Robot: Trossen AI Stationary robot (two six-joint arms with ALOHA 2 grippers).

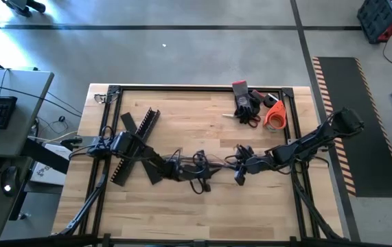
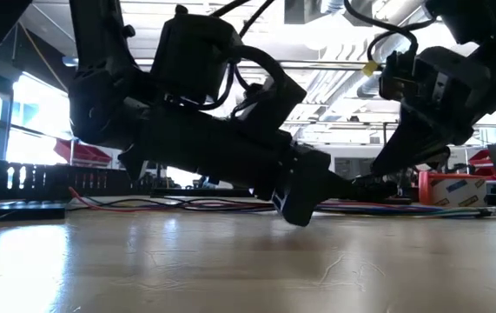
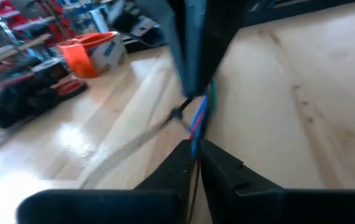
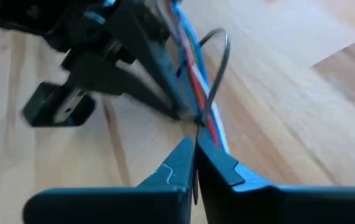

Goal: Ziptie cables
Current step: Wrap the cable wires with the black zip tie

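lying flat, the cables point(image 1: 202, 167) run left-right across the table point(image 1: 182, 213)

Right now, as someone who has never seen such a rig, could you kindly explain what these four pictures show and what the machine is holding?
This is a robot with two dark jointed arms working at a pale wooden table. One picture looks straight down from overhead, one looks level across the tabletop, and two come from cameras on the arms' wrists. Across the middle of the table lies a loose bundle of thin coloured wires. The left pincer is shut on those wires. The right pincer is shut where a thin dark looped zip tie crosses them; which of the two it grips I cannot tell. Also on the table: a long black slotted bar, an orange tape roll and a black glove.
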